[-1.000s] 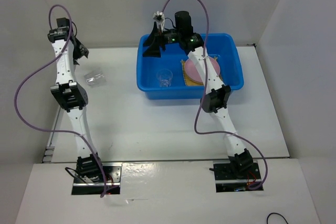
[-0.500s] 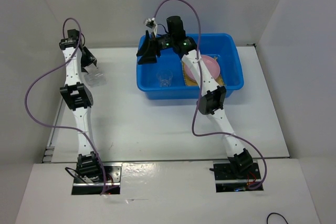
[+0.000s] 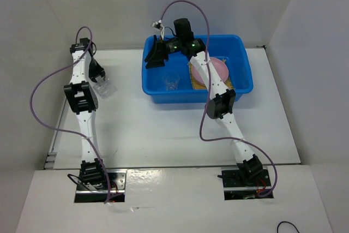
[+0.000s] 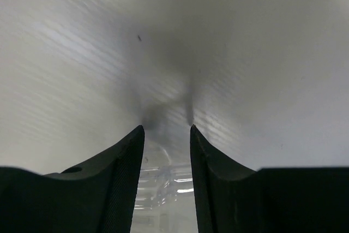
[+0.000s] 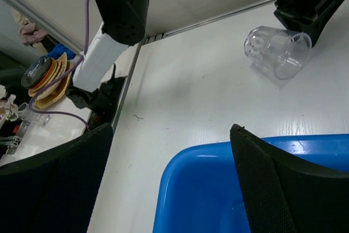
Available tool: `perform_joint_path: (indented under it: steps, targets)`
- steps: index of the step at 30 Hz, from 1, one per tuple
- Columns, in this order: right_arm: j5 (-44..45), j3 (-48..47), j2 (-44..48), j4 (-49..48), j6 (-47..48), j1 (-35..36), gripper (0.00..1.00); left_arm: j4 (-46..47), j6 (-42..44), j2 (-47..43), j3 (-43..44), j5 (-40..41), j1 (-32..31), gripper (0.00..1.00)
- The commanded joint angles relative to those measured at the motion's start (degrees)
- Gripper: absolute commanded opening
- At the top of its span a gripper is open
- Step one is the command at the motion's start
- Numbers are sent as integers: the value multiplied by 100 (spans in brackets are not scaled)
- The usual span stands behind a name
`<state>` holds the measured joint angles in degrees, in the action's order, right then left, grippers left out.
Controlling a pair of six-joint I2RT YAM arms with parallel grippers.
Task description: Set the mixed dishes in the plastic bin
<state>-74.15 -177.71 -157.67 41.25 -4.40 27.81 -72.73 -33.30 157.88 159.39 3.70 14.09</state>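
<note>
Left gripper [image 4: 167,130] is straddling the cup [image 4: 163,189], cut off at bottom centre; grip unclear. Right gripper [image 5: 170,128] is gaping empty, bin [image 5: 218,189] mostly cropped.

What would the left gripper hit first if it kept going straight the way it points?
Likely the table, very close ahead; the clear glass cup lies between the left gripper's fingers.

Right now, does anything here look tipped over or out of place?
Yes: one clear glass cup lies on its side on the table, outside the blue bin; the other cup stands upright inside it.
</note>
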Motion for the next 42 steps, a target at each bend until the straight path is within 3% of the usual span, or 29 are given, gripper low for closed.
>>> perform_joint_path:
  steps: [1,8,13,17,19,22,24,29,36,42]
  targets:
    - [41,-159,122,321,211,-22,92,-145,-132,-355,-663,384,-362,46]
    - [146,-159,227,910,694,-74,92,-145,-335,-758,-1208,456,-547,46]
    - [392,-159,280,1770,1616,4,94,-31,-388,-1205,-1813,544,-653,46]
    - [1391,-159,333,3201,3433,759,96,723,-511,-1979,-3174,491,-653,46]
    - [2016,242,333,3336,3875,1058,98,1144,-660,-2539,-4129,491,-565,46]
    - [1957,133,158,2856,3564,1112,98,1576,-660,-3226,-5002,430,-355,51]
    - [2010,-123,79,2669,3499,1165,98,1726,-582,-3500,-5207,429,-302,58]
    - [1809,-28,17,2353,3193,1472,98,1718,-476,-3993,-5313,324,-188,64]
    - [1676,921,-98,2853,3701,1745,98,1788,-353,-4371,-5752,237,-135,66]
    - [1571,984,-203,2791,3578,1911,98,1542,-485,-4828,-6490,270,-213,64]
